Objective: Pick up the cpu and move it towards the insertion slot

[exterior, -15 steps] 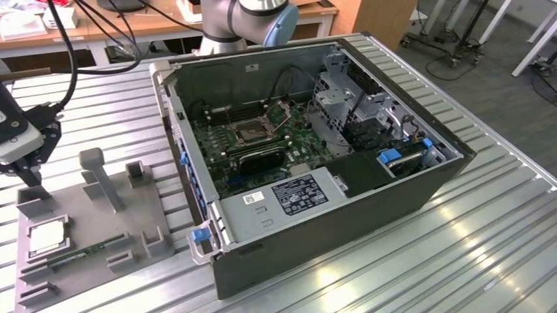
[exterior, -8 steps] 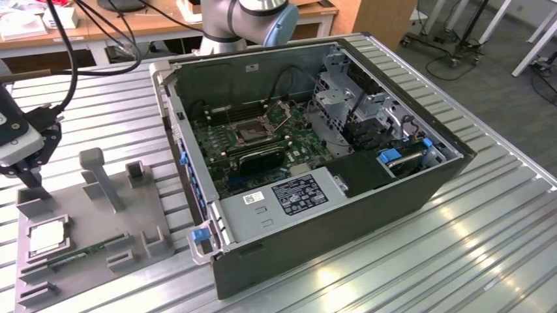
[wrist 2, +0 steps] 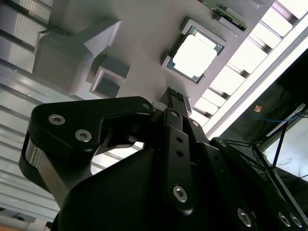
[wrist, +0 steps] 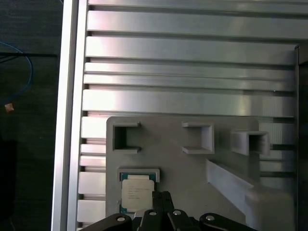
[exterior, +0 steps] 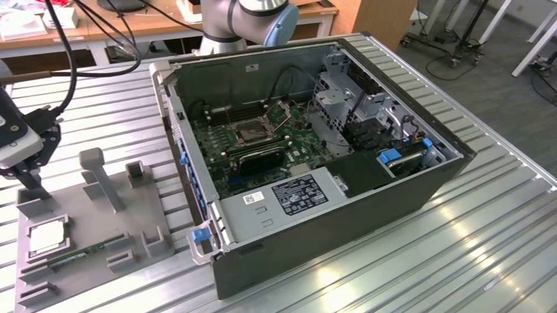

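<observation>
Exterior view: the gripper (exterior: 33, 186) hangs over a grey fixture tray (exterior: 91, 225) on the slatted table (exterior: 452, 248). The cpu (exterior: 48, 236) lies in the tray, well apart from the insertion slot (exterior: 252, 130) inside the open computer case (exterior: 348, 215). In the second wrist view and then the first wrist view, the fingertips are pressed together, empty, near the cpu.

A: Small silvery square cpu (wrist: 137, 192) lies in a shallow nest, top uncovered. Tall grey upright post (exterior: 103, 179) stands near it, toward the exterior view's right.

B: Dark square insertion slot (exterior: 252, 127) is open from above. Silvery case wall (exterior: 177, 124) stands between the two; metal drive cage (exterior: 335, 98) is beside the slot.
</observation>
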Motion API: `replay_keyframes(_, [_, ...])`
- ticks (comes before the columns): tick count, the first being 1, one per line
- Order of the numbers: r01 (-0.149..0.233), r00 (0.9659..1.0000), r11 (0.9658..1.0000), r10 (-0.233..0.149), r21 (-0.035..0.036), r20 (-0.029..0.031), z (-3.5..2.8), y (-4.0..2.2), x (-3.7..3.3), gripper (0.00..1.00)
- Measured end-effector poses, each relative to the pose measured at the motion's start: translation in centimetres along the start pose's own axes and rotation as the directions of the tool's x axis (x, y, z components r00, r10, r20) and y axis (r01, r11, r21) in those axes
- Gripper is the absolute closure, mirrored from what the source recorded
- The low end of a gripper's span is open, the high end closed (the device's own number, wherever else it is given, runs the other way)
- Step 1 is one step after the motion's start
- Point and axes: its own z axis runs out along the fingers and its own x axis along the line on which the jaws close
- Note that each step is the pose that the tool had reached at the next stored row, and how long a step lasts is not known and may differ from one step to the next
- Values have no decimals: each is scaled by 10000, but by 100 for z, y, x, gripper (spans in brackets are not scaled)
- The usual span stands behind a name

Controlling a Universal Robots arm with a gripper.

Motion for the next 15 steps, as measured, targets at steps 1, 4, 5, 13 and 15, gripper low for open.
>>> replay_keyframes(1, [-1, 10000, 10000, 1, 0, 0, 2, 1, 8, 89])
replay_keyframes(4, [0, 10000, 10000, 0, 0, 0, 9, 1, 34, 89])
replay_keyframes(5, [0, 10000, 10000, 0, 0, 0, 12, 1, 44, 89])
replay_keyframes(13, [0, 10000, 10000, 0, 0, -1, 31, 2, 127, 89])
replay_keyframes(15, [-1, 10000, 10000, 1, 0, 0, 34, 2, 145, 89])
